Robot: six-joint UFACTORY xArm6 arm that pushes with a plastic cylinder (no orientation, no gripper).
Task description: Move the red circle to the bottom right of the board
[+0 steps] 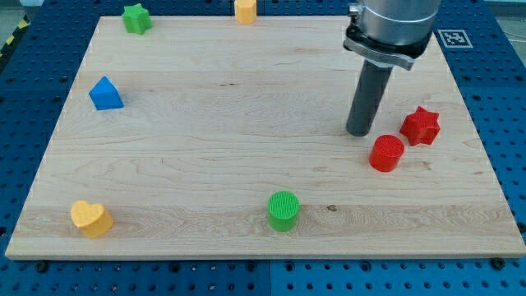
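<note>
The red circle (386, 153) is a short red cylinder standing on the wooden board (246, 123), at the view's right, a little below mid-height. A red star (421, 126) sits just up and to the right of it, close by. My tip (358, 132) rests on the board just up and to the left of the red circle, with a small gap between them. The dark rod rises from the tip to the metal arm body at the view's top.
A green circle (283, 210) stands near the bottom edge at centre. A yellow heart (90, 219) is at bottom left. A blue block (105, 93) is at left. A green star (136, 17) and a yellow block (245, 10) sit on the top edge.
</note>
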